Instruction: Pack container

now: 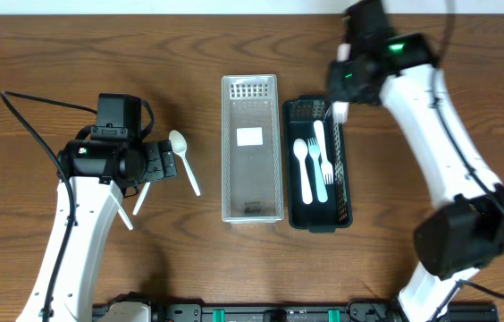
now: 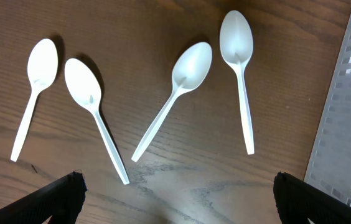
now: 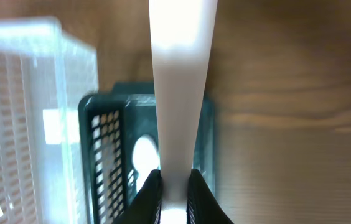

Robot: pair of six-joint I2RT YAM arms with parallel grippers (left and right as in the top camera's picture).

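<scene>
Clad in smooth white shells along the long links of the left arm [image 1: 73,224] and right arm [image 1: 440,134], with boxy black housings at every joint and wrist. Left of the clear tray [image 1: 250,148], trailed by a thin black cable [image 1: 51,101] in a wide loop; right of it, marked by a small green light [image 1: 399,45] on the black wrist and a rounded black elbow joint [image 1: 457,237]. Tipped with matte black fingers [image 2: 63,196], blunt and wedge-shaped.
</scene>
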